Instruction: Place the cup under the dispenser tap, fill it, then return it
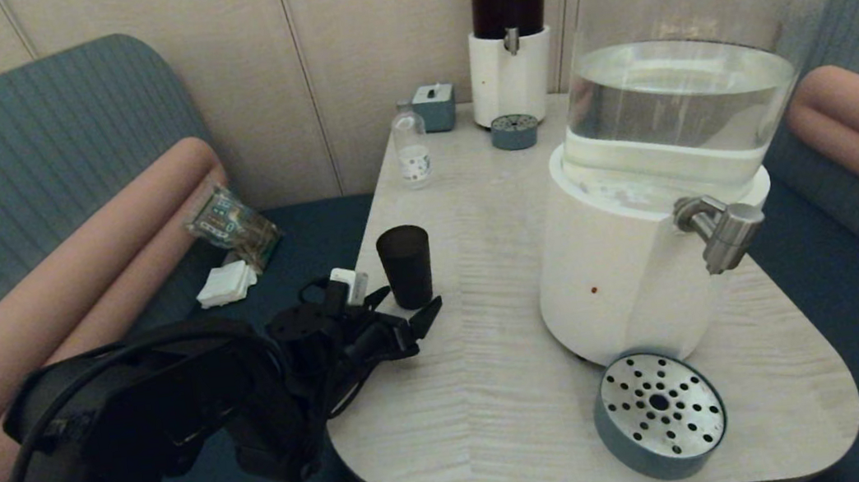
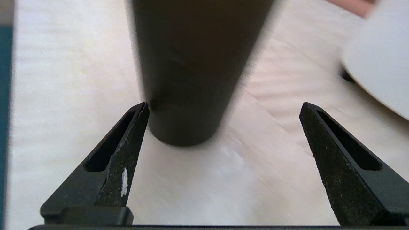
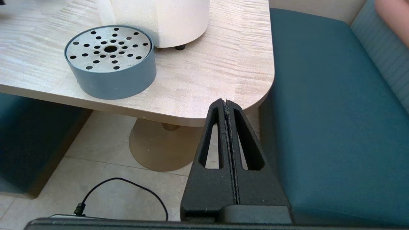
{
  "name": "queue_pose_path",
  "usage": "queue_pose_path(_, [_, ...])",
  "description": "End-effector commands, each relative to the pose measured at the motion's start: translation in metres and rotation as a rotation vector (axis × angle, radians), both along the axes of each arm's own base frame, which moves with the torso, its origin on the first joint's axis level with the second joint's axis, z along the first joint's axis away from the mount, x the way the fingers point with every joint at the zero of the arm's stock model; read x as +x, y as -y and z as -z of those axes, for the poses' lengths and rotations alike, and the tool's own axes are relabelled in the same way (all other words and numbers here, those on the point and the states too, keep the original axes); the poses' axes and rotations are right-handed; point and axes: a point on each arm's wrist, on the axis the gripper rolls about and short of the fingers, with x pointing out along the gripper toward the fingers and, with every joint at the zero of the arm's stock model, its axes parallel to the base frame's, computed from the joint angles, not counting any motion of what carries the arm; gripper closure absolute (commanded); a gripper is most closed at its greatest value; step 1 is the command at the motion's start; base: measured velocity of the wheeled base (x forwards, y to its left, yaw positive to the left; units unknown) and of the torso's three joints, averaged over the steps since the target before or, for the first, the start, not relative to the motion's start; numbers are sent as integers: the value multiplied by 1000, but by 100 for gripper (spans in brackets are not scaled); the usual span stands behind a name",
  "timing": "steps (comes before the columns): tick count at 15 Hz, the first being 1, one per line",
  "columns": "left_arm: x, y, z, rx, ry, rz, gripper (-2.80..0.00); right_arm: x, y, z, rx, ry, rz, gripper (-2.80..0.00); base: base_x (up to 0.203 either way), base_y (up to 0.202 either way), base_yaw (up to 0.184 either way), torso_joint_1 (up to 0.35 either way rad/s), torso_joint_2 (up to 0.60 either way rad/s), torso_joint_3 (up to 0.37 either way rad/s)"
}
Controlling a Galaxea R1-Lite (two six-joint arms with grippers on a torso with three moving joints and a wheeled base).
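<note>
Spread wide, my left claw (image 1: 410, 310) sits low at the table's (image 1: 496, 365) left edge, pinching nothing; the dark tapered cup (image 1: 405, 266) stands upright just beyond its tips. Nothing lies between cup and the brushed-metal dispenser tap (image 1: 720, 229) except pale woodgrain. A round perforated drip tray (image 1: 659, 412) sits near the front edge. My right claw (image 3: 227, 103) hangs pressed together off the table's front right corner.

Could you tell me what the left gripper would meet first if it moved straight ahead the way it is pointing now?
Most likely the cup: it stands just ahead of the open left gripper, off-centre toward one finger, which might touch first.
</note>
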Motion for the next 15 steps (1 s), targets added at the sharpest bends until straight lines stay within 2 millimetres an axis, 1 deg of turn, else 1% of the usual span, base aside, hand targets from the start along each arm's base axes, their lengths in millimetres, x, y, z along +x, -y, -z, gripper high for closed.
queue_pose_path(1, [-16,1,-16,-2,4,9,-280,0,0,0,-1,1,-1,0,0,0,0,0,0,0])
queue_pose_path(4, [-39,-1,-32,1,-11,-24,-280,0,0,0,-1,1,-1,0,0,0,0,0,0,0])
queue_pose_path(6, [-59,-5,-43,3,-30,-37,-280,0,0,0,-1,2,-1,0,0,0,0,0,0,0])
queue_pose_path(8, [-82,-10,-58,0,-38,-55,-280,0,0,0,-1,2,-1,0,0,0,0,0,0,0])
queue_pose_path(10, [-102,-17,-72,-5,-31,-60,-280,0,0,0,-1,2,-1,0,0,0,0,0,0,0])
queue_pose_path(12, [-124,-26,-96,-25,16,-61,-280,0,0,0,-1,1,-1,0,0,0,0,0,0,0])
queue_pose_path(14, [-151,-38,-117,-46,60,-67,-280,0,0,0,-1,2,-1,0,0,0,0,0,0,0])
queue_pose_path(15, [-166,-45,-120,-47,60,-71,-280,0,0,0,-1,1,-1,0,0,0,0,0,0,0])
